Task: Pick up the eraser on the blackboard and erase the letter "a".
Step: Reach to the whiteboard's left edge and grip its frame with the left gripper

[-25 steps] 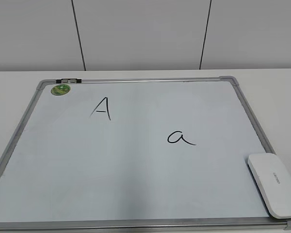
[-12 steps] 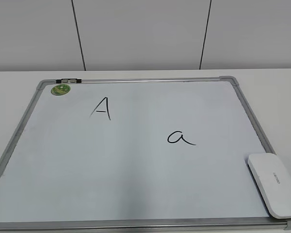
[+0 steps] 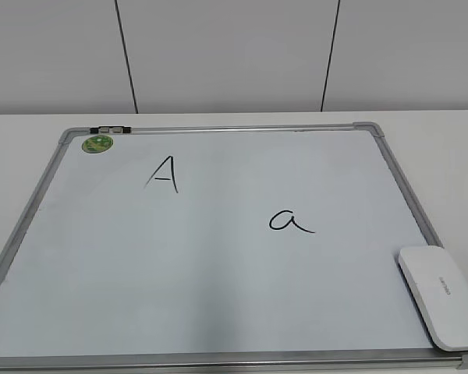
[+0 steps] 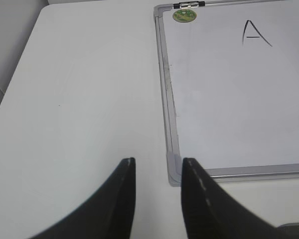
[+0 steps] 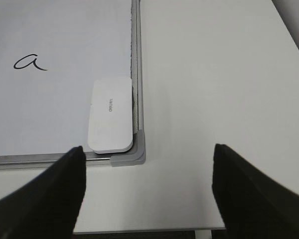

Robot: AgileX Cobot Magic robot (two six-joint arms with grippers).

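- Down in the lower right of the exterior view, the eraser (image 3: 442, 296) lies flat on the blackboard (image 3: 218, 273), tucked into that corner against the silver frame, white side up with its grey lettering showing.
- Left of and above it on the board, well apart from it, sits the letter "a" (image 3: 290, 221), whole and unsmudged.
- Further toward the upper left is the capital "A" (image 3: 164, 174), and beyond that the green sticker (image 3: 97, 143) near the board's top left corner.
- Seen from the right wrist view, the right gripper (image 5: 148, 191) hangs above the table with its dark fingers spread wide and nothing between them; the eraser (image 5: 111, 114) lies ahead, nearer the left finger.
- Over in the left wrist view, the left gripper (image 4: 157, 199) has its fingers a narrow gap apart, empty, above the table by the board's lower left corner (image 4: 175, 169).
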